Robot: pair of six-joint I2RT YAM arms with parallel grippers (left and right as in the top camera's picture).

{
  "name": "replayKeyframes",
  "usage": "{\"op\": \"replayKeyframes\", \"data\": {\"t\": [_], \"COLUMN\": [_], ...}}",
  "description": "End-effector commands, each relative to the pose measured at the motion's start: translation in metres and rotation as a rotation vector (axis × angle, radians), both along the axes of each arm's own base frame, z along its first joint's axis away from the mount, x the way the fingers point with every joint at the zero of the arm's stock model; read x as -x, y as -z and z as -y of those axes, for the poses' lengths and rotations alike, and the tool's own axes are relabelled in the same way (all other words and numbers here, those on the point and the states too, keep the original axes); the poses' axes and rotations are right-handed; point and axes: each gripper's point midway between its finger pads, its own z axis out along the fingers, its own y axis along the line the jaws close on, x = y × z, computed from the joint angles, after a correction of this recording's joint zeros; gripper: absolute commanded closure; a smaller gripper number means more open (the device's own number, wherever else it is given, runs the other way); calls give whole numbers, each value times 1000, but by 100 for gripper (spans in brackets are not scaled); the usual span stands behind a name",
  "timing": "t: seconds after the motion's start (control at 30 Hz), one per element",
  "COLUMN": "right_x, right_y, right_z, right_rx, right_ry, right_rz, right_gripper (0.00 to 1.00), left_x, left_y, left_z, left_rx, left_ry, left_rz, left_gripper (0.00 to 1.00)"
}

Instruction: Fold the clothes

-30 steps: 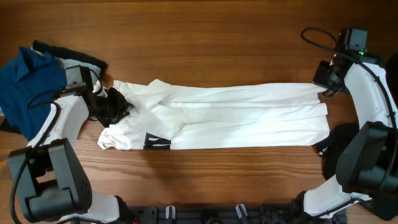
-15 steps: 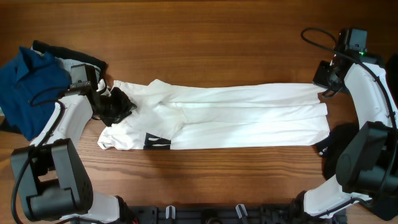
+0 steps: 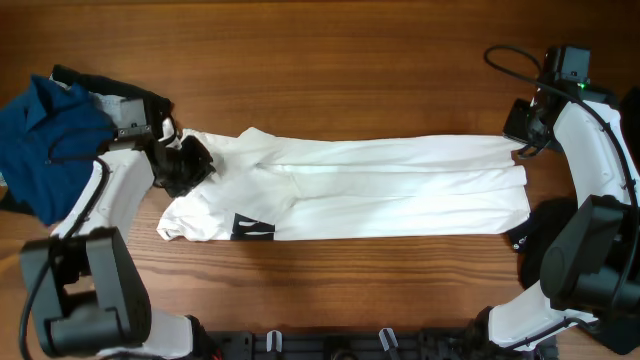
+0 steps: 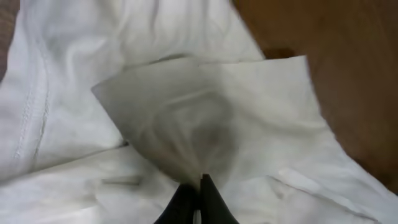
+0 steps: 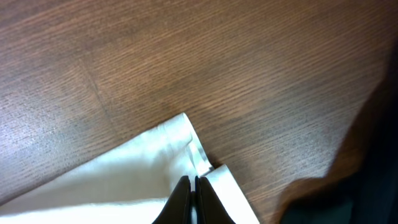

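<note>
The clothes in play are a white T-shirt (image 3: 400, 190), folded lengthwise into a long strip across the table, with its black bar print (image 3: 252, 228) at the lower left. My left gripper (image 3: 190, 163) sits on the strip's left end. In the left wrist view it (image 4: 200, 182) is shut, and a tent of thin white fabric (image 4: 186, 93) is drawn up to its tips. My right gripper (image 3: 519, 150) is at the strip's far right corner. In the right wrist view it (image 5: 193, 182) is shut on the shirt's hem corner (image 5: 124, 180).
A blue garment (image 3: 40, 140) lies heaped at the left edge, with a black one (image 3: 110, 85) under it. Another dark garment (image 3: 528, 236) lies by the right arm's base and shows blurred in the right wrist view (image 5: 348, 193). Bare wood table (image 3: 320, 70) lies beyond the strip.
My left gripper has shifted slightly over the shirt's left end and closed on the fabric. The right arm and the rest of the shirt have not moved.
</note>
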Motion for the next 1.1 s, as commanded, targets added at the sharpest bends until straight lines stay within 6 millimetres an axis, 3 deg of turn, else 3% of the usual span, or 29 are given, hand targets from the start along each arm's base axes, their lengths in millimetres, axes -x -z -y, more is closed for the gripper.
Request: {"op": "replayKeyframes", "data": {"t": [0.0,0.17,0.33,0.47,0.73,0.97,1.07], "right_x": [9,17,32,42,49,56,55], "right_y": [-4,-2,1,4,6,10,10], "right_z": [4,2,11,17,15,15,15], "right_rx": [9,-15,-58,-152,-161,-154,-153], "right_ry": [47,117,195,187,143,148,147], "right_rz": [-9,-27,-59,-75,-106,-134,-132], "right_gripper": [96,96,96,96,96,96,96], "left_x": [-16,6,22,42,83,98,95], "left_y": [-65,-114,-136,-127,-107,-103,-103], "left_z": [-6,-19,-22,-34,-26,-22,-24], "left_rx": [-63,-164,-170,-164,-130,-120,-129], "left_ry": [34,-4,-29,-75,-66,-59,-62], "left_rz": [201,295,336,248,60,-3,5], "left_gripper": [96,96,96,96,96,96,95]}}
